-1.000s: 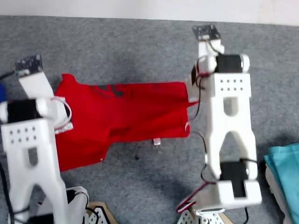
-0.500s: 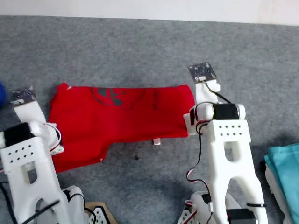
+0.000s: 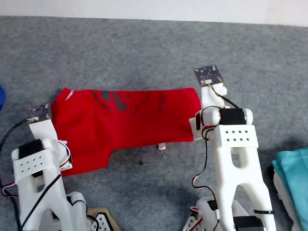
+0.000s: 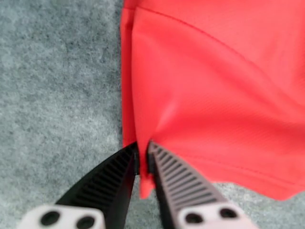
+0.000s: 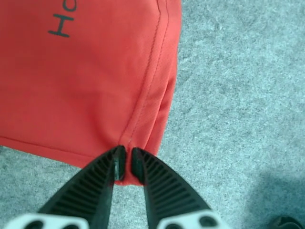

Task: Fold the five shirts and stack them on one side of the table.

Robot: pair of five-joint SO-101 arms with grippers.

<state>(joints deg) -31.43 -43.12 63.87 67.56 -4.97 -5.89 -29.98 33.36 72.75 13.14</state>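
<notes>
As jaws pinch shirt edges, table surrounds.

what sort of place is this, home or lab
Probably a robotics test bench, not a home: two white plastic arms side by side on a grey carpet-like table cover, left gripper and right gripper each pinching a red fabric shirt.

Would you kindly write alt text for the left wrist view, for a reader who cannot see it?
The left claw is shut on the edge of a red shirt, with a fold of fabric pinched between its ribbed dark fingers. The shirt lies spread over a grey, felt-like table.
</notes>
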